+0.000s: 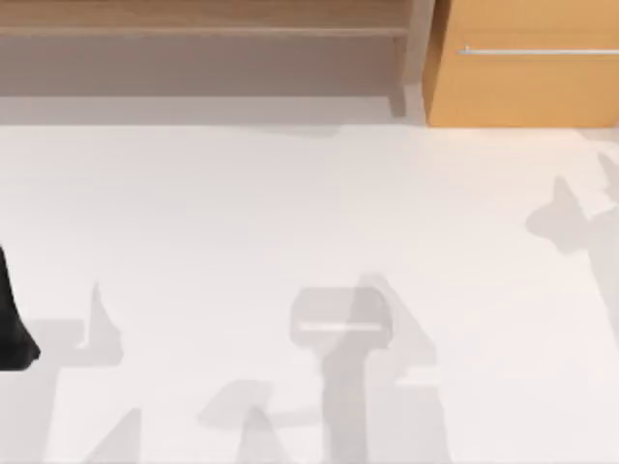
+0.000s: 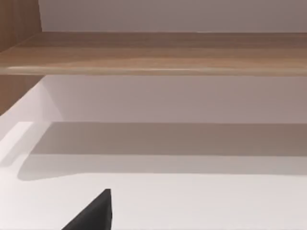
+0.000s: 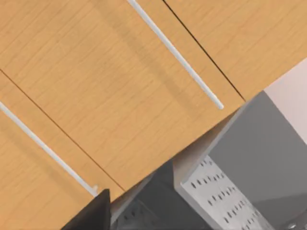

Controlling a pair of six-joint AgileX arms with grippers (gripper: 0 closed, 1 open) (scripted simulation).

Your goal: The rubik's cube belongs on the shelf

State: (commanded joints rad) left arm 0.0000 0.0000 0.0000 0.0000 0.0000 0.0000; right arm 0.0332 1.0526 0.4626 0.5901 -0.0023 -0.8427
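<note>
The rubik's cube is out of view. The shelf (image 1: 203, 29) is a long low brown board along the table's far edge, ending in an upright side post (image 1: 418, 58). In the left wrist view the shelf (image 2: 158, 52) runs straight across ahead, with white table in front of it. My left arm (image 1: 14, 319) is a dark shape at the table's left edge, well short of the shelf. A dark bit of the left gripper (image 2: 93, 214) pokes into its wrist view. A dark bit of the right gripper (image 3: 91, 214) shows close to the cabinet's drawer fronts.
An orange-tan drawer cabinet (image 1: 522, 82) with a silver bar handle (image 1: 537, 50) stands at the far right beside the shelf post. Drawer fronts (image 3: 110, 91) with a bar handle (image 3: 175, 52) and a grey perforated panel (image 3: 218, 196) appear in the right wrist view. White table (image 1: 309, 222) spreads in front.
</note>
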